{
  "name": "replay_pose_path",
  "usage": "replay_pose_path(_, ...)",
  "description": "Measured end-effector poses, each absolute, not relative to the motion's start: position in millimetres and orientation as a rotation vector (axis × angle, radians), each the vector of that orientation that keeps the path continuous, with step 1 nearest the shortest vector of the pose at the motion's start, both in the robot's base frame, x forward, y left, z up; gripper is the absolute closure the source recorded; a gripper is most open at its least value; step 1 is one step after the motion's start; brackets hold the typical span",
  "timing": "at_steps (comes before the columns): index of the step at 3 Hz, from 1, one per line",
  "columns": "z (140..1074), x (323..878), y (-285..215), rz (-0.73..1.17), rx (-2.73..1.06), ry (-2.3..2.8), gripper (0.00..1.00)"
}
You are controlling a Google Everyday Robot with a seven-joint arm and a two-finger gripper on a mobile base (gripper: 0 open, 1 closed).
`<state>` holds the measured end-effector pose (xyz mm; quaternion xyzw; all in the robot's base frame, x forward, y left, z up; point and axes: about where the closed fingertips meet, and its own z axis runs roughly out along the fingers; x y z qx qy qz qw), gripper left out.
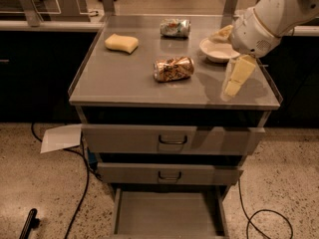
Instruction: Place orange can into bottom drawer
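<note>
Task barely started, imo: nothing picked yet. The orange can [173, 68] lies on its side near the ctr of the counter [114, 81], free, w/ nothing touching it. The claw [232, 87] hangs over the counter's right edge, at abt 4 o'clock from the can and well apart from it, pointing down. It stands wide open, and it has hold of nothing that shows. The bottom drawer [167, 214] is already pulled out at 6 o'clock, below the two handle-fronted drawers [172, 139], which sit only partly out. Its grey floor is bare, so the drop-off spot looks ready and no opening step seems needed. Left to do, as I judge it: swing the claw left to the can, close on it, lift it off, carry it out past the counter's front edge and down, then release it in the tray. Other stuff to avoid: a silver-green can [175, 27] at 12 o'clock from the target, a yellow sponge [121, 43] at 10 o'clock and a white bowl [217, 50] at 2 o'clock, the bowl just behind the claw. The can being dented and on its side, the grip may need care.
</note>
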<state>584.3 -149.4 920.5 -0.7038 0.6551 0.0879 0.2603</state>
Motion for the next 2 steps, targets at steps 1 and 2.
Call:
replay_pose_path(1, 905, 627, -131, 0.264, -1.948, 1.682, 0.0)
replay_pose_path(2, 896, 658, -107, 0.297, -2.003, 1.591, 0.0)
